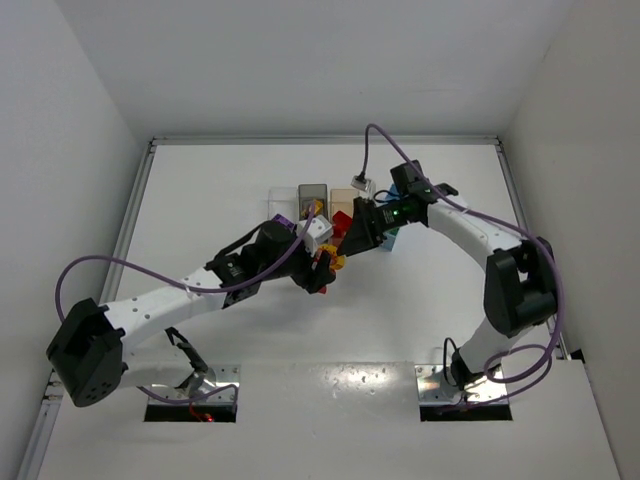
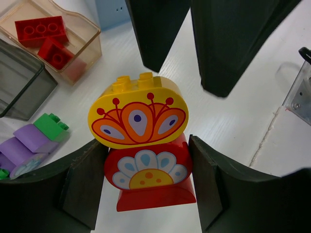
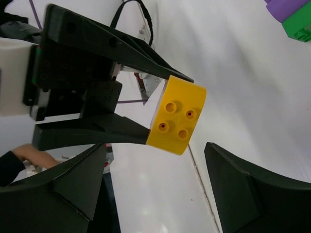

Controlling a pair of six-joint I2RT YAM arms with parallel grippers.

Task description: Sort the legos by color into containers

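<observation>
The left gripper [image 2: 148,170] is partly closed, its fingers [image 2: 82,184] pressed against both sides of the printed red brick [image 2: 155,196]. That brick's face carries a white and blue fan of petals over a yellow half-sun. A yellow brick [image 2: 137,116] is stacked on it, an oval face printed with an orange fan of petals and red dots on stalks. The stack is held over the table [image 2: 243,131] at mid-table, its long axis running out from the left gripper. The four studs of the yellow brick point away from it, straight at the right wrist camera.

The right gripper [image 3: 153,151] faces those studs with its jaws wide apart and nothing between them. Its fingers [image 2: 155,43] stand just beyond the yellow brick, not touching it.

To the left of the stack a purple brick [image 2: 29,141] and a green brick [image 2: 51,126] lie touching on the table. Beyond them sits the grey bin [image 2: 19,82]. Next to it is the tan bin [image 2: 85,39], holding two red bricks [image 2: 41,29] with studs up. Farther still is the blue bin [image 2: 112,12]. In the top view a clear bin [image 1: 283,197] ends the row.
</observation>
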